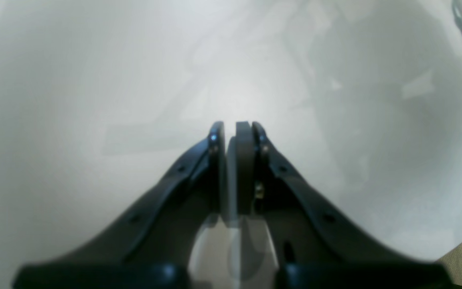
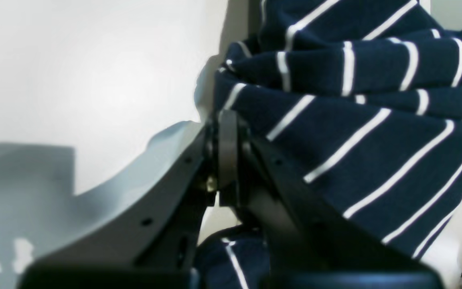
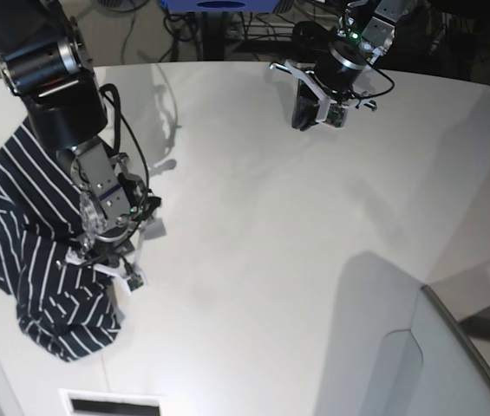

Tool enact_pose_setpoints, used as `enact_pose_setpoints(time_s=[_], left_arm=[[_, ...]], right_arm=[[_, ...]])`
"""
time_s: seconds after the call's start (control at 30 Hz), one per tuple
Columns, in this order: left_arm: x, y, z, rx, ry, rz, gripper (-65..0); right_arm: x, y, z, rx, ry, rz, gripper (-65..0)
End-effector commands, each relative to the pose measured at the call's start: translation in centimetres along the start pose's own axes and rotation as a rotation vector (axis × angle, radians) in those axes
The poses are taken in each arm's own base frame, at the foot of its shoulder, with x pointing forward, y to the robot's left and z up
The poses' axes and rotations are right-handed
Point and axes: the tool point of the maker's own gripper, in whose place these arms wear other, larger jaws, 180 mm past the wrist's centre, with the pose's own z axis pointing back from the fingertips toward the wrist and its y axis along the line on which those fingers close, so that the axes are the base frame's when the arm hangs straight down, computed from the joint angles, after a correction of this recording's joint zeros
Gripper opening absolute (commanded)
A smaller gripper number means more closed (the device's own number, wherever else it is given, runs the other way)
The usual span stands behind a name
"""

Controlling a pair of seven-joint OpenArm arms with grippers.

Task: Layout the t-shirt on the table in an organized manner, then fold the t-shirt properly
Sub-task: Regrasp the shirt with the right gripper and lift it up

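Beside a bunched fold of the t-shirt (image 2: pixel 359 132), the right gripper (image 2: pixel 226 120) has its two dark fingers pressed together with nothing caught at the tips; in the right wrist view the navy fabric with thin white stripes drapes over and beside the right-hand finger and a further scrap of it shows below the jaws. From the base view that same gripper (image 3: pixel 110 264) sits low at the left side of the table (image 3: pixel 253 260), its arm reaching down over the shirt, and the t-shirt (image 3: pixel 28 251) lies in a crumpled heap near the table's left edge, partly under the arm, not spread flat. Its lower end bulges toward the front edge, with stripes running in different directions where the cloth is folded over itself. At the far side of the table the left gripper (image 3: pixel 314 111) hangs just above the bare white surface, well apart from the shirt. Seen from the left wrist camera, the left gripper (image 1: pixel 231 128) has its fingers drawn nearly together, only a thin slit between the pads, and nothing lies between them; beneath it is only blurred white tabletop (image 1: pixel 94 100).
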Motion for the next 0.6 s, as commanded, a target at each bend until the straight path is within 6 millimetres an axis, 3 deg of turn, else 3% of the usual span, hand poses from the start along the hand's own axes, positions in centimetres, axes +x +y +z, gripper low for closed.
enact_pose_setpoints(time_s=[0.0, 0.2, 0.3, 0.37, 0.5, 0.57], left_arm=[[-2.0, 0.1, 0.5, 0.004, 0.084, -0.001, -59.2], [-2.1, 0.2, 0.5, 0.005, 0.086, -0.004, -59.2], [-2.1, 0.2, 0.5, 0.005, 0.086, -0.004, -59.2], [-2.1, 0.2, 0.5, 0.005, 0.088, -0.004, -59.2], [-2.1, 0.2, 0.5, 0.005, 0.088, -0.004, -59.2], [-2.1, 0.2, 0.5, 0.005, 0.088, -0.004, -59.2]], right_arm=[[2.9, -1.5, 0.1, -0.034, -0.070, -0.016, -64.2], [4.3, -0.7, 0.8, -0.023, -0.108, -0.034, -65.0], [5.5, -1.5, 1.3, -0.046, -0.143, -0.051, -62.4], [5.7, -1.4, 1.9, -0.047, -0.155, -0.059, -52.5], [5.1, -1.3, 2.4, -0.048, -0.120, -0.071, -20.1], [4.6, -1.0, 2.2, -0.042, -0.115, -0.061, -14.0]])
